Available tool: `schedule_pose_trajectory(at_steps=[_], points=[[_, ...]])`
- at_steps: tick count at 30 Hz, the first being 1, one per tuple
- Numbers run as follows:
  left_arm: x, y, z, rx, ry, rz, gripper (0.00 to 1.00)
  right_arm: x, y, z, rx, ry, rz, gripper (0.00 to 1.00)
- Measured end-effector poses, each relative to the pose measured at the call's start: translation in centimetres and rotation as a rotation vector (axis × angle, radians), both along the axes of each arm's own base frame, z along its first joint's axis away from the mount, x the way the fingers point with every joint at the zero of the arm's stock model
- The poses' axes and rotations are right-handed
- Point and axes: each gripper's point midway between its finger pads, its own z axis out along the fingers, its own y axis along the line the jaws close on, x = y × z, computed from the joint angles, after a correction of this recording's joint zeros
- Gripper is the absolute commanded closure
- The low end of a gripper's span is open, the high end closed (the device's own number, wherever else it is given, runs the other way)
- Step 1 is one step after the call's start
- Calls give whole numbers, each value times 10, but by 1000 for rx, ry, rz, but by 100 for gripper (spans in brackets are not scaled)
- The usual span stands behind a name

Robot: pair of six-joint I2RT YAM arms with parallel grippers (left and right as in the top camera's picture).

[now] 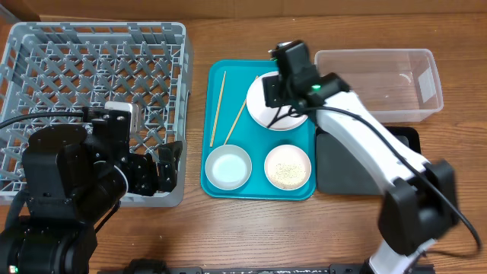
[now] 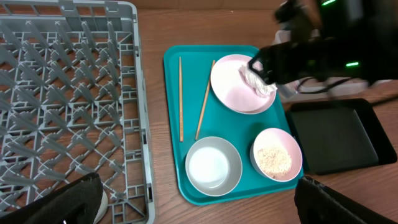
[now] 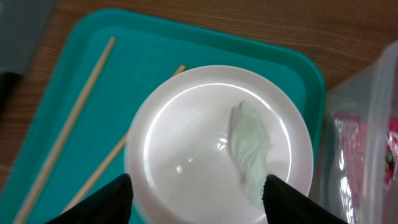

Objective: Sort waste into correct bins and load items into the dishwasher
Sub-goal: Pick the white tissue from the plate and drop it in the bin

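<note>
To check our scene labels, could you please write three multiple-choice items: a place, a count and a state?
1. Where does the tissue lie? A on the plate; B in the grey rack; C in the black tray.
2. How many chopsticks lie on the teal tray? A one; B two; C four.
3. How is the right claw? A shut on a chopstick; B open above the plate; C shut on the bowl.
Key: 1 A, it rests on the plate's face; 2 B, two sticks lie beside the plate; 3 B, it is spread wide, holding nothing.
</note>
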Motion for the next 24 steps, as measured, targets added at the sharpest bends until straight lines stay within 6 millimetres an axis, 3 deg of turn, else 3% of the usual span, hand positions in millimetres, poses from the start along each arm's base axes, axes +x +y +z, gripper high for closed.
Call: schedule_pose_trajectory(at_steps=[1,2,6,7,9,16,24], points=[[0,0,0,0,0,0,0,9,-3,-21,-46,3,-2,31],[0,0,0,0,0,0,0,10,-4,-25,-54,4,-1,31],[0,0,0,0,0,0,0,26,-22,-77,-145,41,-23,34],[0,0,0,0,0,0,0,27,-28,-87,-160,56,-32,39],[0,0,0,0,0,0,0,28,-38,-98,-173,80,-44,58],[0,0,0,0,0,0,0,18,-39,-108,-145,145,-18,94],[0,0,0,0,0,0,0,-4,-23,-104,-146,208,20,96]])
